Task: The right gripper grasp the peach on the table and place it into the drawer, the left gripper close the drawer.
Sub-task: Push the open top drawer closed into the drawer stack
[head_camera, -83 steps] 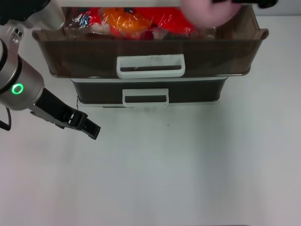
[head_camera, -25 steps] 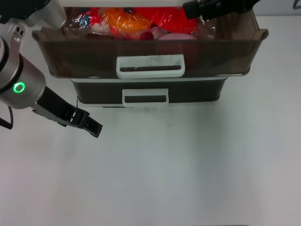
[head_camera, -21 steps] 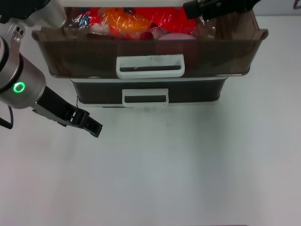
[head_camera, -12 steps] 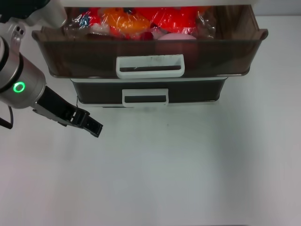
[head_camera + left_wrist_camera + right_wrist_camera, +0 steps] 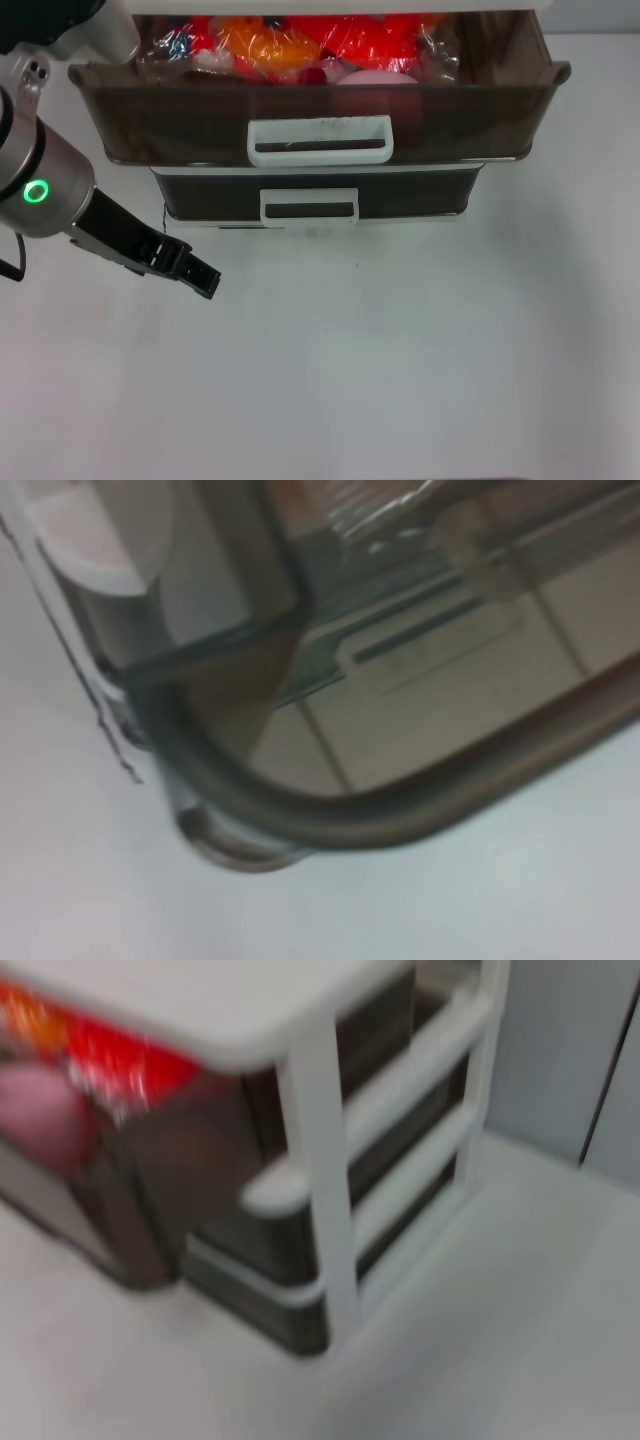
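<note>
Dusty pink round peach (image 5: 375,77) sits in the open smoky-brown translucent plastic drawer (image 5: 480,115); black left gripper (image 5: 197,277) hangs nearby, can't tell its opening, holding nothing.

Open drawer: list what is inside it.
The drawer holds the peach near its front wall, mostly hidden by that wall, among red and orange packets. Its floor and anything beneath the packets are covered. The left gripper hovers over the table.

No writing, label, brand or number can be read anywhere: the glossy red and orange plastic-wrapped packets (image 5: 300,42) inside the dark smoky-brown translucent plastic drawer (image 5: 320,115) show only glare.
</note>
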Motion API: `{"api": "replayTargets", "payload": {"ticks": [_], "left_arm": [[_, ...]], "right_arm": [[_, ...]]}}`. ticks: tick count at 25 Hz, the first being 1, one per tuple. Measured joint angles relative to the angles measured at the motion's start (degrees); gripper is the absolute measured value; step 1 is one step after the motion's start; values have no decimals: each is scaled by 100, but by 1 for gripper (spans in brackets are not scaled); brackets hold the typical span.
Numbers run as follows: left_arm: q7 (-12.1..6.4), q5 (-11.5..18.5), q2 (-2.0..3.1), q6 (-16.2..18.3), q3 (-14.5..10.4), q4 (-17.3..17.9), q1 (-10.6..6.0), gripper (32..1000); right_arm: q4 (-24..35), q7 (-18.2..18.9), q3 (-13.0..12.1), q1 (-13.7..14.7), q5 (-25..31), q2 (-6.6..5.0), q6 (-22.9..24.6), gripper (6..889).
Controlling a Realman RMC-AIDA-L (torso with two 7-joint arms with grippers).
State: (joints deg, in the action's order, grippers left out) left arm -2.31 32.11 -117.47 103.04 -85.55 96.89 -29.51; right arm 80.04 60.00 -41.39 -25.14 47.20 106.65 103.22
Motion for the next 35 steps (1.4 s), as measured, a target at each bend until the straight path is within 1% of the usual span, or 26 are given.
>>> {"api": "replayTargets", "payload": {"ticks": [2,3,4,7,9,11,12,13,15,17,18,19,20,22,23,24,25,27,29,31,33,35], "left_arm": [[2,107,5,4,25,79,43,876],[3,152,7,7,31,130,67,876],[5,169,12,18,37,165,86,876],[3,182,12,123,1,277,104,877],[1,182,7,203,-73,354,98,877],[22,219,-3,290,-200,463,103,877],[36,263,-8,317,-250,508,108,877],[49,374,-9,341,-301,567,109,877],[43,726,-8,360,-433,730,61,877],[-50,1088,3,362,-558,887,-108,876],[-129,1223,10,356,-589,920,-274,876],[-346,1433,12,340,-609,907,-621,875],[-346,1433,12,340,-609,907,-621,874],[-581,1500,4,299,-619,781,-959,871],[-654,1506,-4,275,-644,689,-1096,870],[-754,1509,-9,200,-712,511,-1309,860],[-805,1509,-11,154,-758,395,-1431,850],[-966,1511,-11,-15,-891,42,-1698,829],[-1111,1511,-18,-136,-963,-225,-1877,809],[-1253,1504,-20,-247,-988,-459,-2032,816],[-1396,1487,-21,-355,-992,-646,-2150,816],[-1509,1455,-15,-444,-990,-781,-2227,816]], "right_arm": [[-340,327,2,-158,-561,170,-61,798],[-482,441,-2,-229,-725,263,-86,798],[-684,581,0,-334,-937,388,-154,797],[-1109,826,-51,-555,-1314,626,-297,796],[-1346,937,-95,-664,-1477,768,-392,795],[-1528,994,-113,-730,-1584,857,-505,794],[-1580,1004,-113,-747,-1613,881,-561,793],[-1632,1010,-110,-757,-1629,899,-606,793],[-1711,1014,-86,-763,-1636,902,-651,792],[-1796,1015,-55,-763,-1614,888,-658,792],[-1825,1015,-50,-763,-1612,885,-661,792],[-1862,1015,-60,-764,-1607,888,-685,792],[-1862,1015,-60,-764,-1607,888,-685,793],[-1869,1016,-81,-783,-1608,901,-707,793],[-1871,1017,-85,-796,-1608,903,-712,793],[-1874,1017,-88,-813,-1608,907,-716,793],[-1877,1017,-88,-828,-1608,908,-716,793],[-1880,1004,-86,-848,-1608,908,-716,793],[-1881,983,-86,-876,-1608,909,-713,793],[-1883,971,-84,-895,-1608,910,-700,793],[-1884,968,-75,-899,-1609,910,-694,793],[-1886,967,-64,-899,-1609,910,-693,793]]}}
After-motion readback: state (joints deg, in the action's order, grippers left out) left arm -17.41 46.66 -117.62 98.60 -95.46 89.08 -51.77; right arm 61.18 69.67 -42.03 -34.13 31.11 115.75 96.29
